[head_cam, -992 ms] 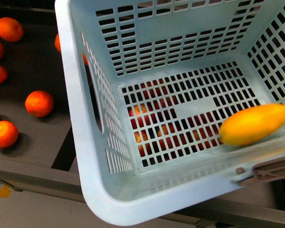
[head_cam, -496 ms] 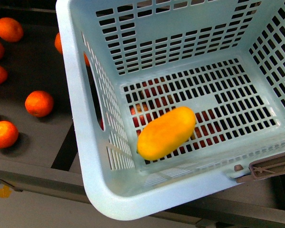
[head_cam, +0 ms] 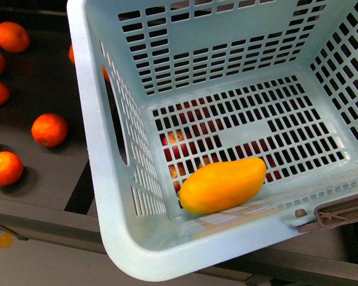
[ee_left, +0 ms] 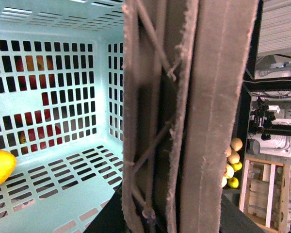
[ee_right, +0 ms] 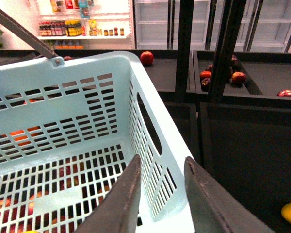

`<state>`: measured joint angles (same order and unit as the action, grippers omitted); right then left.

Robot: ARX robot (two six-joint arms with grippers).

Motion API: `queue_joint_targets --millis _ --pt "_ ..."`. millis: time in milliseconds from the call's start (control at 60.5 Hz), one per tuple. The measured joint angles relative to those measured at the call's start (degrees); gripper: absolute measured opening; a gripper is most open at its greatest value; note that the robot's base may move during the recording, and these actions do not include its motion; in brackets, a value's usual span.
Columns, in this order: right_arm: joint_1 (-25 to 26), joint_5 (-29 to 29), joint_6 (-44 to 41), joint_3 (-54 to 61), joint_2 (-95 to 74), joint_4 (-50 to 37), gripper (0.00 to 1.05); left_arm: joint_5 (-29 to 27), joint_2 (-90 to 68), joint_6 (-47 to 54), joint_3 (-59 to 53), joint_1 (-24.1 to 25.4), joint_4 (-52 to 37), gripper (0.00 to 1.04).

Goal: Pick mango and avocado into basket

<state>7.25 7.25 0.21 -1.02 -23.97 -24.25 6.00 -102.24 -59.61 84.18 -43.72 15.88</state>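
Your mango (head_cam: 222, 185) is smooth, oblong and evenly yellow-orange. It lies on its side on the slotted floor of the teal basket (head_cam: 89, 119), against the near wall and toward the left corner. Red fruit (head_cam: 185, 149) shows through the floor slots beneath. Oranges (head_cam: 49, 130) sit on the dark shelf left of the basket. The brown ribbed handle (ee_left: 184, 116) fills the left wrist view, so you cannot tell how the left gripper stands. Your right gripper (ee_right: 162, 159) hovers above the basket's rim, fingers spread, holding nothing.

Yellow-orange mango (head_cam: 222, 186), pale teal slotted basket (head_cam: 101, 179), brown ribbed handle (head_cam: 343, 211), bright orange fruits (head_cam: 49, 130), dark grey shelf (head_cam: 42, 83)
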Motion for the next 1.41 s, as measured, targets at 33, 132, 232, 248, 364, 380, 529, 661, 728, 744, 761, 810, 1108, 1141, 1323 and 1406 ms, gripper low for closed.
queue_joint_targets --millis 33,132,232,248,364,380,529,661,728,744,761,810,1108,1141,1323,1406 --pt "0.0 0.0 0.0 0.0 0.0 0.0 0.40 0.0 0.0 0.0 0.0 0.0 0.0 0.16" --pt "0.0 0.0 0.0 0.0 0.0 0.0 0.56 0.0 0.0 0.0 0.0 0.0 0.0 0.16" --pt "0.0 0.0 0.0 0.0 0.0 0.0 0.73 -0.1 0.0 0.0 0.0 0.0 0.0 0.16" --pt "0.0 0.0 0.0 0.0 0.0 0.0 0.76 -0.1 0.0 0.0 0.0 0.0 0.0 0.16" --pt "0.0 -0.3 0.0 0.0 0.0 0.0 0.95 0.0 0.0 0.0 0.0 -0.1 0.0 0.16" --pt "0.0 -0.3 0.0 0.0 0.0 0.0 0.96 0.0 0.0 0.0 0.0 -0.2 0.0 0.16" --pt "0.0 -0.4 0.0 0.0 0.2 0.0 0.96 1.1 0.0 -0.3 0.0 -0.7 0.0 0.16" --pt "0.0 -0.3 0.0 0.0 0.1 0.0 0.96 0.7 0.0 -0.5 0.0 -0.6 0.0 0.16" --pt "0.0 -0.3 0.0 0.0 0.2 0.0 0.96 0.1 0.0 -0.2 0.0 -0.5 0.0 0.16" --pt "0.0 -0.3 0.0 0.0 0.2 0.0 0.96 0.0 0.0 -0.2 0.0 -0.4 0.0 0.16" --pt "0.0 -0.2 0.0 0.0 0.2 0.0 0.96 0.0 0.0 -0.1 0.0 -0.4 0.0 0.16" --pt "0.0 -0.2 0.0 0.0 0.2 0.0 0.96 -0.2 0.0 0.0 0.0 -0.3 0.0 0.16" --pt "-0.1 -0.1 0.0 0.0 0.2 0.1 0.96 0.0 0.0 0.1 0.0 0.0 0.1 0.16" --pt "-0.1 -0.2 0.0 0.0 0.2 0.1 0.96 0.0 0.0 0.1 0.0 0.0 0.0 0.16" --pt "-0.1 -0.2 0.0 0.0 0.3 0.2 0.96 0.2 0.0 0.0 0.0 0.0 0.0 0.16" --pt "-0.1 -0.2 0.0 0.0 0.3 0.2 0.96 -0.1 0.0 0.0 0.0 0.0 0.0 0.16"
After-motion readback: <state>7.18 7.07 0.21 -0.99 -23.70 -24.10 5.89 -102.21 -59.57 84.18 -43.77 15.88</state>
